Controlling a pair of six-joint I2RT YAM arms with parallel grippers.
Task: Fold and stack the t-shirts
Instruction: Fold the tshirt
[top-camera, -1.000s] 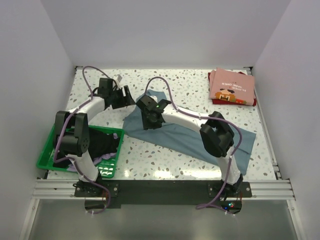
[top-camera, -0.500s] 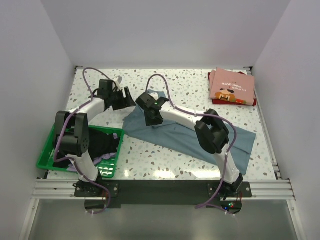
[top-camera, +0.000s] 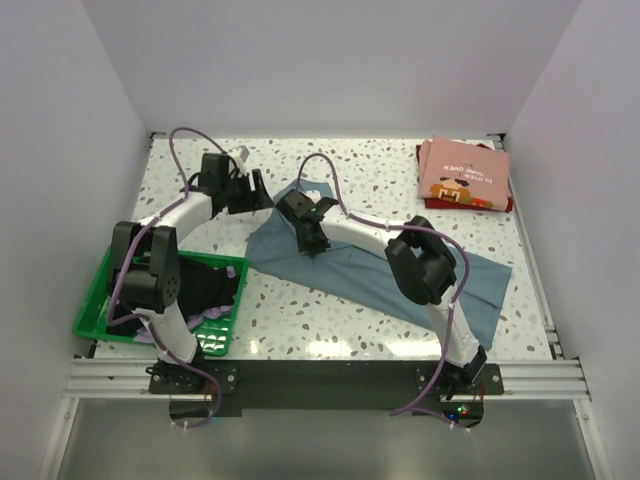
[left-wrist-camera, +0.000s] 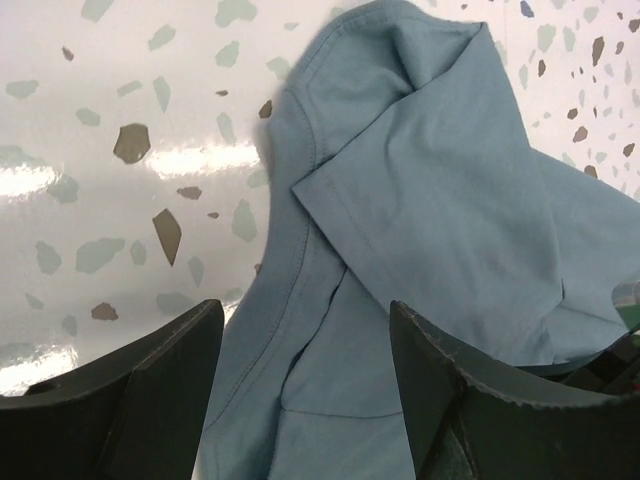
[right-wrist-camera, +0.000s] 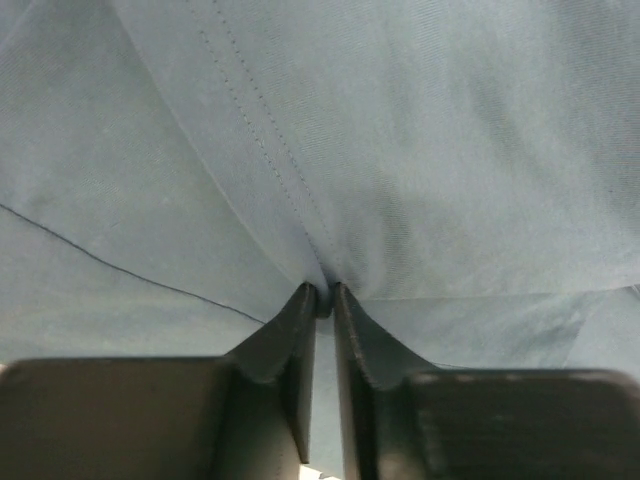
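Observation:
A dusty grey-blue t-shirt (top-camera: 420, 275) lies spread across the middle of the table, its far left part crumpled. My right gripper (top-camera: 313, 236) is shut on a pinched fold of this shirt (right-wrist-camera: 325, 292) near its left end. My left gripper (top-camera: 258, 192) is open just left of the shirt's far corner; in the left wrist view the cloth (left-wrist-camera: 420, 200) lies between and beyond its fingers (left-wrist-camera: 160, 400). A pink t-shirt with a printed graphic (top-camera: 462, 172) lies folded on a dark red one (top-camera: 507, 203) at the far right.
A green mesh basket (top-camera: 100, 310) at the near left holds black (top-camera: 205, 285) and lavender (top-camera: 215, 316) cloth. White walls close in the table on three sides.
My right gripper has moved down onto the shirt's left end, its jaws closing on the cloth. My left gripper has barely moved.

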